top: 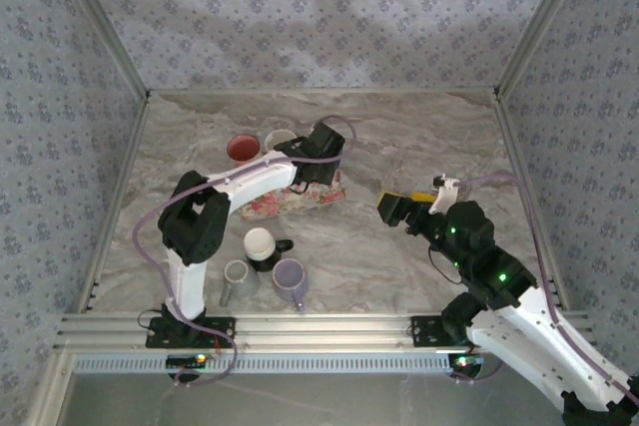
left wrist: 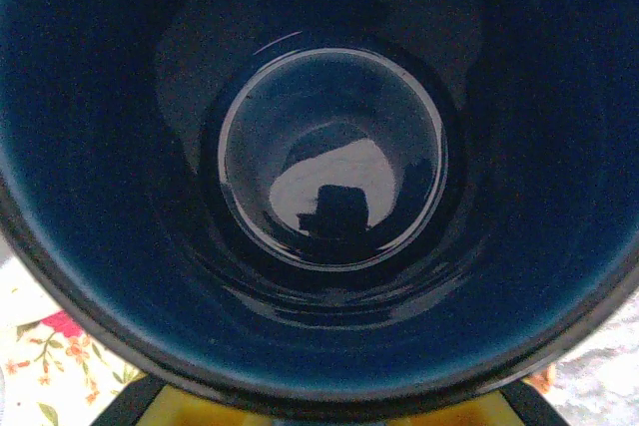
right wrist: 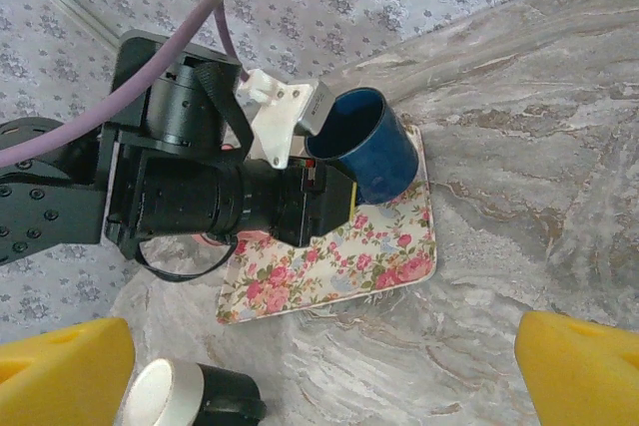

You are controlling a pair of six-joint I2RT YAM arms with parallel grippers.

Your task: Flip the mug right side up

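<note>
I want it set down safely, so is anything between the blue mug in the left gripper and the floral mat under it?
Nothing visible does. The left gripper holds the mug over the mat, and the mat showing around it carries nothing. Three mugs stand off the mat, nearer the arm bases.

Fixed above and behind the arm bases, the overhead camera looks down over the whole marble tabletop [top: 419, 137] to the back wall [top: 319, 17]. The left wrist camera peers point-blank into the blue mug [left wrist: 329, 157]. The right wrist camera looks from mid-range across the tabletop at the left arm [right wrist: 180, 177], sharing the floral mat [right wrist: 339, 266] with the overhead view.
</note>
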